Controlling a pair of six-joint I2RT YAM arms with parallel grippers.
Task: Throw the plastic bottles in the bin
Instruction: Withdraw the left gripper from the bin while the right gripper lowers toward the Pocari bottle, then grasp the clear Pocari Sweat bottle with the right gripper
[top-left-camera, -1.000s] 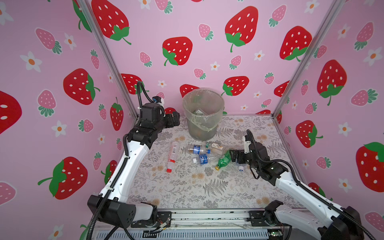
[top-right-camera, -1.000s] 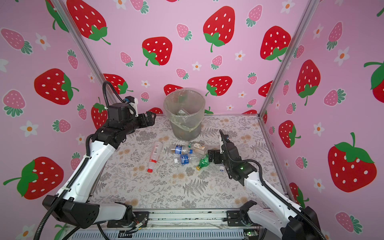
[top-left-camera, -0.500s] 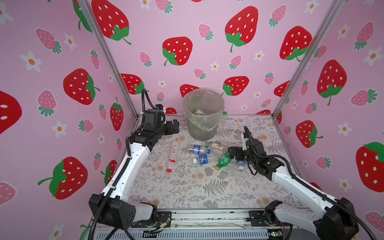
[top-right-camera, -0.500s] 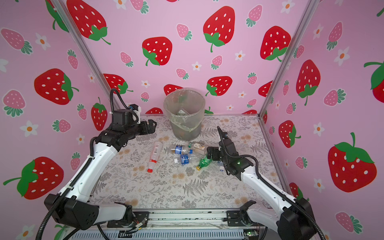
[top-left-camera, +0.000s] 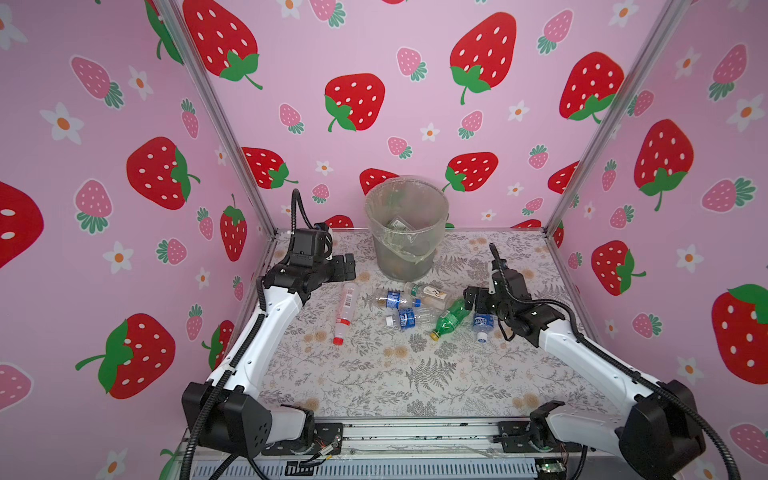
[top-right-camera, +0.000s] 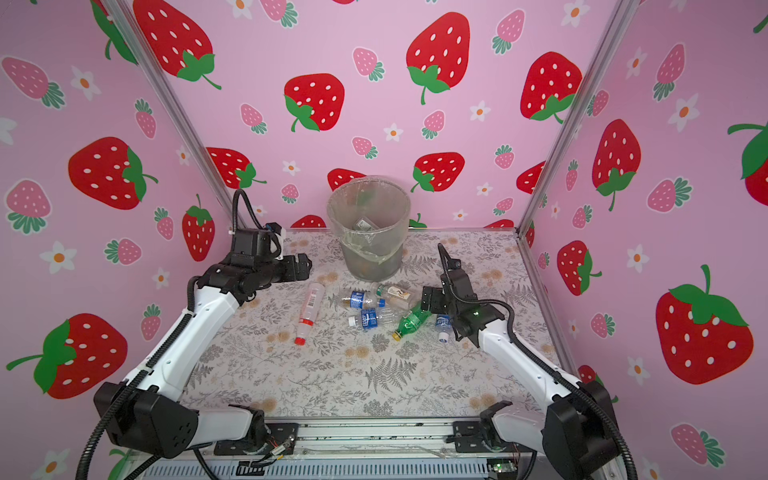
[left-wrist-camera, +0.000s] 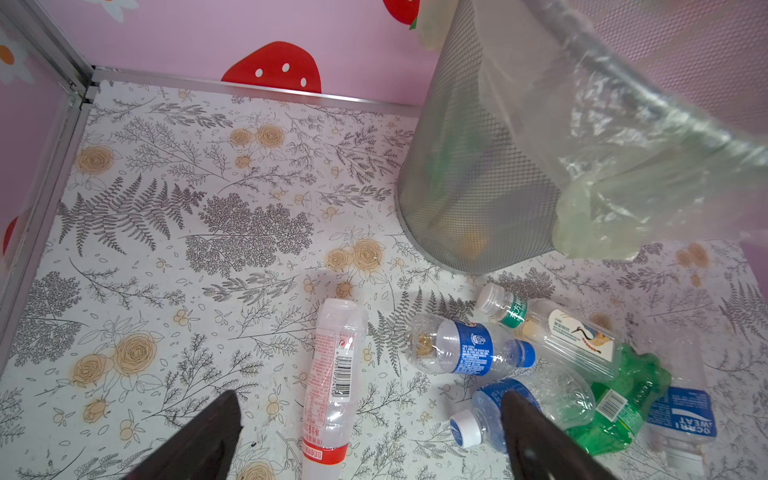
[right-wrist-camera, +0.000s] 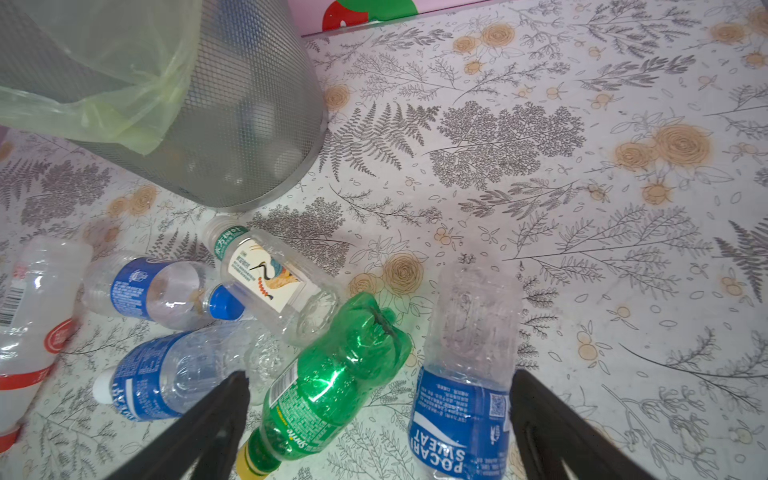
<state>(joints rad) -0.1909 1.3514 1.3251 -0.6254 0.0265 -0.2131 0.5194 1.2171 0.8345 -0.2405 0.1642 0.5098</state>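
Green bottle (top-left-camera: 451, 316) flat, cap pointing frontward, left end effector (left-wrist-camera: 370, 397) apart, right end effector (right-wrist-camera: 380, 376) apart

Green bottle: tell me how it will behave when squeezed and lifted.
The green bottle looks empty and dented at its base, so probably light and apt to buckle when squeezed. Lying on its side, it would likely roll if pushed. It seems to rest against the bird-label bottle, which might shift.

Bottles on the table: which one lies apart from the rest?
The red-capped bottle: it lies alone at the left, while the green bottle and the blue-labelled bottles crowd together to its right.
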